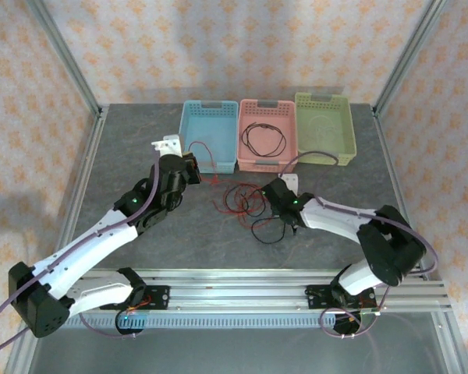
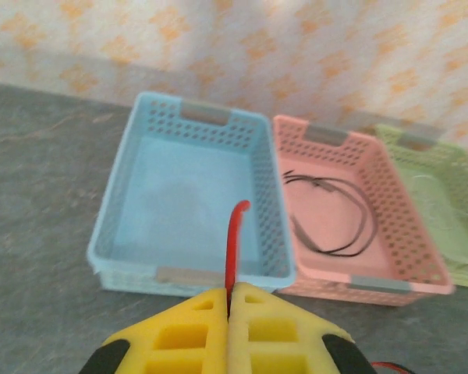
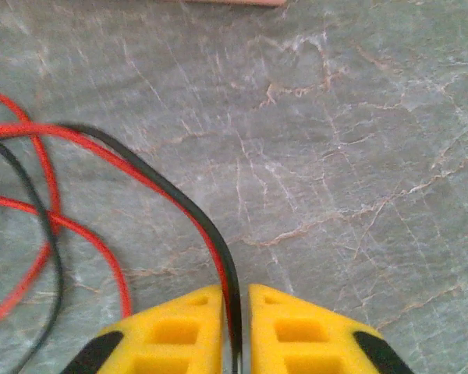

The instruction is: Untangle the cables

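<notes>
A tangle of red and black cables (image 1: 246,202) lies on the grey table in front of the baskets. My left gripper (image 1: 193,168) hovers at the blue basket's (image 1: 210,125) near rim. In the left wrist view its fingers (image 2: 228,300) are shut on a red cable (image 2: 234,238) that sticks up toward the basket. My right gripper (image 1: 274,196) sits low at the tangle's right side. Its jaws (image 3: 235,294) stand slightly apart, with a black cable (image 3: 179,199) and a red cable (image 3: 101,152) running through the gap against the left finger. A black cable loop (image 1: 264,139) lies in the pink basket (image 1: 267,160).
Three baskets stand in a row at the back: blue, pink and green (image 1: 324,128). Metal frame posts rise at the table's back corners. A rail runs along the near edge by the arm bases.
</notes>
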Available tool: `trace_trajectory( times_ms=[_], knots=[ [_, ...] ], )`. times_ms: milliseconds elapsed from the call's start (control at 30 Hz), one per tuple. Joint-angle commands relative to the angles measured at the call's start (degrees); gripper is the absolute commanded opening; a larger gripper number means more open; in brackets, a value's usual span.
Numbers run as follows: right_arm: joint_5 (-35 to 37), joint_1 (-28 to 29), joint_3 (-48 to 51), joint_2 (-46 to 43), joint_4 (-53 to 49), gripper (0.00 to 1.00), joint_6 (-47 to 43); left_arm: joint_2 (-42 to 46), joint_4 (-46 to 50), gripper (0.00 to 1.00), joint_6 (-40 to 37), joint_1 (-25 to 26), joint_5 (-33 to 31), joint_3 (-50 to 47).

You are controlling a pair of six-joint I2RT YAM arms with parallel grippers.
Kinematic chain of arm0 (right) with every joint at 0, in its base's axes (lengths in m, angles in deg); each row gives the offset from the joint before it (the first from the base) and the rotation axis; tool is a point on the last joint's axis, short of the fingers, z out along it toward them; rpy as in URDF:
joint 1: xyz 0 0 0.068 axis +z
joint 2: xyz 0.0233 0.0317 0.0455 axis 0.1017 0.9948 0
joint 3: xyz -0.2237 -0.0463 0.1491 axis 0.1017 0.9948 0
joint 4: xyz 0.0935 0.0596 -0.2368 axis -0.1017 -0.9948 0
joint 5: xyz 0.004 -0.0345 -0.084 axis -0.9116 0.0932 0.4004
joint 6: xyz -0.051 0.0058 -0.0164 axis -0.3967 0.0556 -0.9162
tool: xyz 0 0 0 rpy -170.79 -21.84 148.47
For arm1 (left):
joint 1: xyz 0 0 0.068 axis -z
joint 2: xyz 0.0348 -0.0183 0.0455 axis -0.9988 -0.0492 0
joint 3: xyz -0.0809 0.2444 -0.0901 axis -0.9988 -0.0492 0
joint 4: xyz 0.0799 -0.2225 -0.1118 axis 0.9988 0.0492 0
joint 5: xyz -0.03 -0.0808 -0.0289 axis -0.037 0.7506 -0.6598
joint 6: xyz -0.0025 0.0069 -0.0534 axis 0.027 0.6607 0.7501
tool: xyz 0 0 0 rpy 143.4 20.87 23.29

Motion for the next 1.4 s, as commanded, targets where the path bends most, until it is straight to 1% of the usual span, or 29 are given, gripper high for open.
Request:
trace_trajectory(
  times_ms=[0,67,167,300,333,400,433,467,500,533,700,800,933,967,1067,1233,1367],
  knots=[
    [0.65,-0.26,-0.13,-6.99,-0.28,0.34,-0.51,1.48,-4.10,0.00,-5.06,-0.39,6.98,3.68],
    [0.73,-0.26,0.21,-11.87,1.02,0.46,-0.98,1.75,-4.73,0.00,-5.55,-0.48,9.46,4.67],
    [0.32,-0.26,1.36,-19.65,5.16,0.59,-2.29,1.60,-5.62,0.00,-6.73,-0.64,13.97,6.05],
    [0.91,-0.43,2.41,-25.97,11.15,0.86,-3.92,0.63,-5.60,0.00,-8.07,-0.74,18.44,8.19],
    [1.79,-0.52,2.07,-26.48,11.78,0.87,-4.28,0.45,-5.80,0.00,-8.37,-0.74,19.75,8.62],
    [1.02,-0.52,2.62,-27.25,14.74,0.88,-6.26,0.02,-5.99,0.00,-8.98,-0.78,21.74,9.29],
    [0.08,-0.61,2.28,-27.43,15.55,0.93,-7.07,-0.15,-6.13,0.00,-9.26,-0.83,22.70,9.54],
    [-0.89,-0.62,1.63,-27.48,15.52,0.96,-7.35,-0.41,-6.17,0.00,-9.54,-0.81,23.53,9.93],
    [-2.86,-0.61,0.88,-27.47,15.60,0.95,-8.24,-0.68,-6.18,0.00,-9.79,-0.83,24.57,10.36],
    [-5.41,-0.61,0.31,-27.48,16.34,0.92,-9.76,-0.90,-6.18,0.00,-10.01,-0.81,25.40,10.73],
    [-15.25,-0.71,-1.46,-26.30,20.47,0.81,-16.82,-1.83,-6.31,0.00,-11.25,-0.83,29.65,11.53],
    [-22.36,-2.57,-1.62,-25.91,23.36,0.79,-20.50,-2.46,-5.76,0.00,-12.48,-0.82,33.07,12.10],
    [-32.12,-5.83,-3.01,-24.90,25.12,0.79,-24.05,-3.47,-5.12,0.00,-13.51,-0.78,36.97,12.54],
    [-33.44,-6.01,-3.54,-24.66,25.21,0.78,-25.11,-3.67,-5.04,0.00,-13.74,-0.79,37.80,12.62],
    [-35.35,-6.06,-5.54,-23.01,24.86,0.76,-28.16,-4.30,-4.95,0.00,-14.18,-0.80,40.15,12.71],
    [-37.83,-6.15,-8.61,-19.39,24.75,0.75,-31.27,-5.64,-4.81,0.00,-14.63,-0.74,43.53,13.02],
    [-36.36,-6.15,-11.35,-16.05,24.38,0.68,-32.54,-6.65,-4.35,0.00,-14.98,-0.74,44.71,13.31]
  ],
)
